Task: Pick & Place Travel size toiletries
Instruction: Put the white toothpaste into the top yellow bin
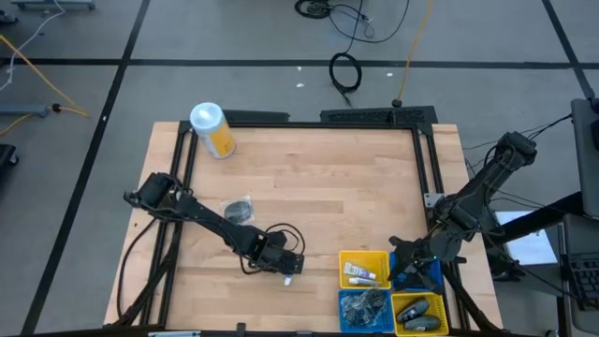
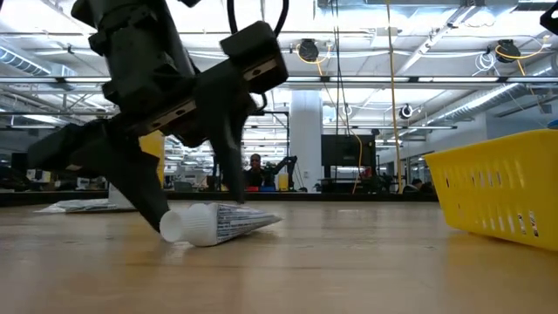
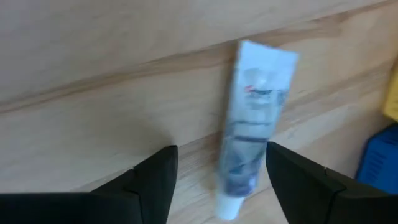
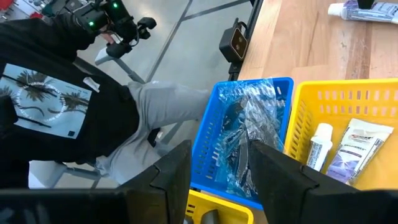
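Observation:
A small white tube (image 3: 252, 124) lies flat on the wooden table, its cap (image 3: 229, 206) toward the wrist camera. It also shows in the low view (image 2: 218, 222) and the high view (image 1: 294, 269). My left gripper (image 3: 221, 152) is open and low over it, one finger on each side of the tube; I cannot tell whether either finger touches it. My right gripper (image 4: 221, 152) is open and empty above a blue bin (image 4: 214, 134) at the table's near right. Two white tubes (image 4: 348, 149) lie in a yellow bin (image 1: 363, 269).
Four square bins stand at the near right: two yellow, two blue (image 1: 365, 309), with clear bags (image 4: 249, 124) in the blue ones. A dark bagged item (image 1: 240, 211) lies left of centre. A large white and yellow canister (image 1: 211, 129) stands at the far left. A person (image 4: 68, 106) sits beside the table's near edge.

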Controlling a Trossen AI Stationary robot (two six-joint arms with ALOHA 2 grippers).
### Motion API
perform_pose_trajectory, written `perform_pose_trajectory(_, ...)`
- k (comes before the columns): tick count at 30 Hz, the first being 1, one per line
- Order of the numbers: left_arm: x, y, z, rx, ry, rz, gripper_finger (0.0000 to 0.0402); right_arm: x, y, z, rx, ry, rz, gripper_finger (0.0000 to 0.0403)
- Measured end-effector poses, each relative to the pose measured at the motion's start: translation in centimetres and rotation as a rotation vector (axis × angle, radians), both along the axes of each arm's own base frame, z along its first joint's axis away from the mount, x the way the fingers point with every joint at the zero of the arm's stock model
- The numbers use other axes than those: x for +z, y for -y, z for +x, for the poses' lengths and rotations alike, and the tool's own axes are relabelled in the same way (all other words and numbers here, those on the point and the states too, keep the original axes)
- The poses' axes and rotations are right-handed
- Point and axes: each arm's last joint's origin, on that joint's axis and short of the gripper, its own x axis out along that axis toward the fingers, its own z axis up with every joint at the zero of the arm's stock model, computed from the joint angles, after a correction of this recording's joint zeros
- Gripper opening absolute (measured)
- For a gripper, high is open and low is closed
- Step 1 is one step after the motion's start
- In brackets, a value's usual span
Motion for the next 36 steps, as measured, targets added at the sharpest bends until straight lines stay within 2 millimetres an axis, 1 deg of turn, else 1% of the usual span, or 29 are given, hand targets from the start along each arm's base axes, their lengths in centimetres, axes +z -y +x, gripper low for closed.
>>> perform_pose_trajectory(3, -0.1, 0.0, -0.2, 0.0, -0.031, -0.009, 0.0224, 0.0, 0.0, 0.0, 0.001, 0.0, 0.0, 0.015)
perform_pose_trajectory(7, -0.3, -0.1, -0.4, -0.008, -0.039, 0.004, 0.0159, 0.0, 0.0, 0.0, 0.006, 0.008, -0.008, 0.015)
perform_pose_trajectory(11, 0.0, 0.1, 0.1, -0.058, 0.016, 0.017, 0.0092, 0.0, 0.0, 0.0, 0.007, 0.01, -0.01, 0.015)
perform_pose_trajectory(17, 0.2, 0.2, 0.3, -0.11, 0.05, 0.03, 0.0017, 0.0, 0.0, 0.0, 0.009, 0.014, -0.014, 0.015)
perform_pose_trajectory(18, 0.2, 0.2, 0.3, -0.116, 0.055, 0.034, 0.001, 0.0, 0.0, 0.0, 0.01, 0.015, -0.014, 0.015)
perform_pose_trajectory(23, 0.7, 0.3, 0.4, -0.12, 0.086, 0.03, 0.0016, 0.0, 0.0, 0.0, 0.01, 0.015, -0.014, 0.015)
perform_pose_trajectory(29, 2.6, 0.2, 0.5, -0.173, 0.171, 0.097, 0.0005, 0.0, 0.0, 0.0, 0.01, 0.015, -0.015, 0.015)
perform_pose_trajectory(33, 5.4, 0.5, 1.6, -0.237, 0.312, 0.162, 0.0012, 0.0, 0.0, 0.0, 0.01, 0.016, -0.014, 0.015)
perform_pose_trajectory(36, 7.4, 0.8, 2.7, -0.317, 0.411, 0.247, 0.0007, 0.1, 0.0, 0.0, 0.015, 0.038, -0.023, 0.015)
